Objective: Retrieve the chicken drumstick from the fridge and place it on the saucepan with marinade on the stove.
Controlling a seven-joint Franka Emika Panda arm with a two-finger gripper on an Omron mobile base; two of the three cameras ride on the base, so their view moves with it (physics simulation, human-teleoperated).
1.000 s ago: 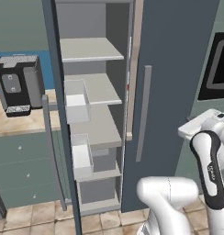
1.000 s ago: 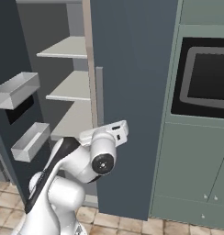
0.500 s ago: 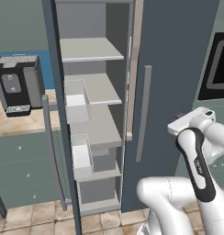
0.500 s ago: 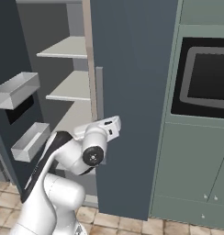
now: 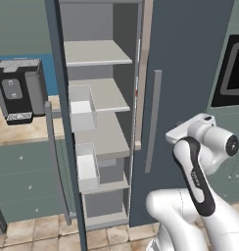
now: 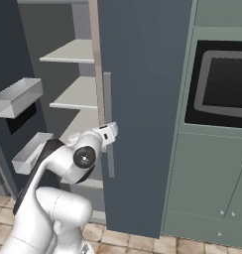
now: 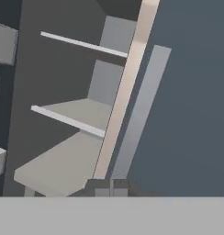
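While no drumstick can be made out on any visible shelf, the fridge (image 5: 190,73) stands half open: its left door is swung wide, its right door shut. The pincer (image 7: 110,190), tips pressed together and holding nothing, sits just before the right door's long vertical handle (image 7: 141,110), pointing at the seam. The open compartment lies to the pincer's left; pale shelves (image 5: 97,53) stack there, all bare as far as seen. Two clear door bins (image 5: 81,105) hang on the open door, further left, contents not discernible. Judgement: the drumstick likely sits behind the shut door, so that handle matters next. Beyond the open door, a coffee machine (image 5: 21,90) rests on the surface (image 5: 13,132). To the pincer's right, a wall oven (image 6: 224,84) sits in pale green cabinets.
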